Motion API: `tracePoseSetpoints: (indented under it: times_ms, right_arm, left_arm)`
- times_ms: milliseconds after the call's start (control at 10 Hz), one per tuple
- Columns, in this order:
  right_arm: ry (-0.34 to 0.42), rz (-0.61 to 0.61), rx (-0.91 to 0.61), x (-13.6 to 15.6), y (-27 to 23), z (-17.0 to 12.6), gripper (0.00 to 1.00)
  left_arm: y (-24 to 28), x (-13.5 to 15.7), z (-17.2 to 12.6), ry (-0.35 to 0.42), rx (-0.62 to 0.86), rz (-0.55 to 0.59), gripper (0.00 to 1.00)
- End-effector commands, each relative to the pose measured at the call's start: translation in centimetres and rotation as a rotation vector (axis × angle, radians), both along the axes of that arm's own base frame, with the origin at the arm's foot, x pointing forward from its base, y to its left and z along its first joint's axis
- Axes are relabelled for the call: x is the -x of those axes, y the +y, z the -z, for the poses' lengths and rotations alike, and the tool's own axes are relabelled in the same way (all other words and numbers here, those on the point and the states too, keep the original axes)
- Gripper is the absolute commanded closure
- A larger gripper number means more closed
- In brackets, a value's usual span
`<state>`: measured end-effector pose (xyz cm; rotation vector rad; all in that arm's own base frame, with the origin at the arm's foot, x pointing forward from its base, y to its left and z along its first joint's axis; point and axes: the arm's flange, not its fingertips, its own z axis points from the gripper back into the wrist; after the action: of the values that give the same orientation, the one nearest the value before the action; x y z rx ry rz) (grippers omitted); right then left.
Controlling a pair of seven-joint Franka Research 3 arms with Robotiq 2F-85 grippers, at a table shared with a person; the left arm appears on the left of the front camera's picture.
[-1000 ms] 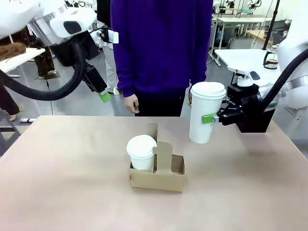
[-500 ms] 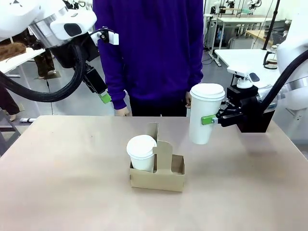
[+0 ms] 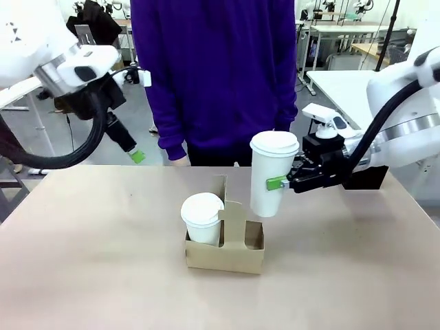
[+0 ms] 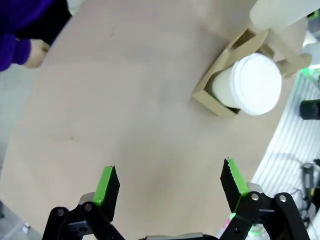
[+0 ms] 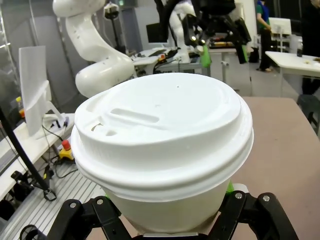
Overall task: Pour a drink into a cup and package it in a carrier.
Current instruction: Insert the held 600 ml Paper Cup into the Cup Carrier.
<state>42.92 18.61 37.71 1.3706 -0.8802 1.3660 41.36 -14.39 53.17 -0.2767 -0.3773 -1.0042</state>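
Observation:
A brown cardboard carrier [image 3: 227, 256] stands mid-table with one lidded white cup [image 3: 202, 216] in its left slot. My right gripper [image 3: 276, 183] is shut on a second tall lidded cup [image 3: 273, 172], holding it upright in the air just above and right of the carrier's empty right slot. In the right wrist view that cup's lid [image 5: 165, 135] sits close between the fingers. My left gripper [image 3: 135, 155] hangs open, high at the table's far left; its wrist view looks down past open fingers [image 4: 107, 185] at the carrier [image 4: 209, 92]. The drink is out of view.
A person in a purple top [image 3: 213, 75] stands at the table's far edge behind the carrier, one hand [image 4: 35, 52] by the edge. Bare tabletop [image 3: 89, 261] lies left and front of the carrier. Another white table [image 3: 344, 86] stands back right.
My right gripper has carried the held cup left and slightly down, from the table's right side to just beside the carrier. My left arm has drawn back to the left. The person has shifted left.

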Motion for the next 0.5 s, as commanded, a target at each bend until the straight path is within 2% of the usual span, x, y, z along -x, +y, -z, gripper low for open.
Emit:
tracePoseSetpoints:
  times_ms: [0,400]
  right_arm:
    - [-0.027,0.002,-0.036,0.0,1.5,0.8,0.19]
    - [-0.014,-0.039,-0.063,1.1,3.4,2.8,0.19]
  left_arm:
    - [2.0,0.5,2.3,-0.053,0.124,0.124,0.00]
    - [5.3,0.4,5.4,-0.098,0.269,0.141,0.00]
